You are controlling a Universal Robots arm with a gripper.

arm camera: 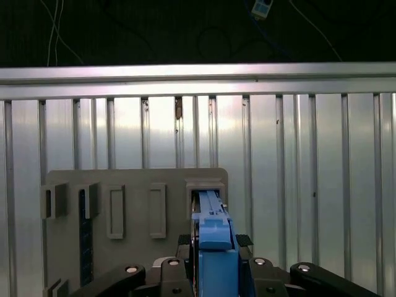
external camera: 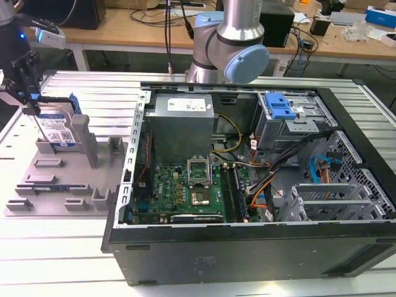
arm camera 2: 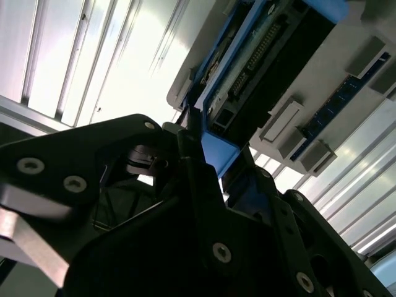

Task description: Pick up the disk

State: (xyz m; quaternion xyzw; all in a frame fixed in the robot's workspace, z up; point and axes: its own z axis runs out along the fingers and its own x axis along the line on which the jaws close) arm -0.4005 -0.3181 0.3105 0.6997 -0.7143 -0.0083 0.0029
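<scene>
Disk [external camera: 57, 131]: silver, blue-railed, labelled; stood upright on edge in grey holder's slot, at exterior view's left.

Disk [external camera: 57, 131]: upright in grey holder [external camera: 59, 179], gripper [external camera: 28, 102] at its top edge; open computer case [external camera: 247, 179] beside.

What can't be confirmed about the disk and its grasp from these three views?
- Exterior view: the gripper covers the near upper edge of the disk, so the contact itself is hidden.
- Exterior view: the grey holder hides the disk's bottom, so whether it has lifted free is unclear.
- First wrist view: the disk appears edge-on; its label face is out of sight.
</scene>
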